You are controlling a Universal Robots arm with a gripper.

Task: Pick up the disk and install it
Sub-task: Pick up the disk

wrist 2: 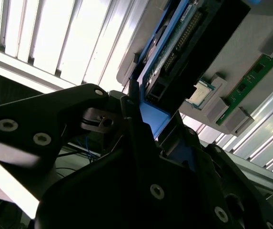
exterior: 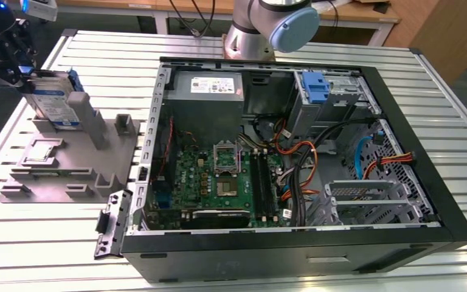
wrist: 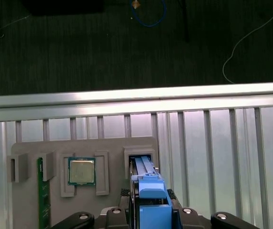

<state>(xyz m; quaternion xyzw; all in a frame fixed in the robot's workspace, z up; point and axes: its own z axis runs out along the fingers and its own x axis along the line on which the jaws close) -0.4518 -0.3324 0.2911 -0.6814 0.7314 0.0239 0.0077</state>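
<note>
Exterior view: the open computer case (exterior: 298,246) lies on the slatted metal table (exterior: 47,255), motherboard (exterior: 217,176) exposed. An upright blue latch piece (exterior: 318,91) sits on a grey cage at the case's far corner. Close beside the case, towards the exterior view's left, is a grey holder block (exterior: 71,161). The disk (exterior: 55,103) stands on edge at the block's far end, label side facing the camera. The gripper (exterior: 24,72) is at the disk's upper edge.

Second wrist view: black fingers (wrist 2: 131,124) flank the blue carrier, and the gripper (wrist 2: 150,112) looks pinched onto the disk (wrist 2: 174,43). The contact faces are partly hidden, so this is probable rather than certain. A processor chip (wrist 2: 203,93) and a memory stick (wrist 2: 250,78) rest in the holder beside it.

First wrist view: looking down along the gripper (wrist: 150,202), the disk (wrist: 145,168) runs into a slot of the holder block (wrist: 55,148). The processor chip (wrist: 81,171) lies in the neighbouring pocket, with the memory stick (wrist: 43,195) beyond. I cannot tell whether the disk is fully seated or slightly raised.
</note>
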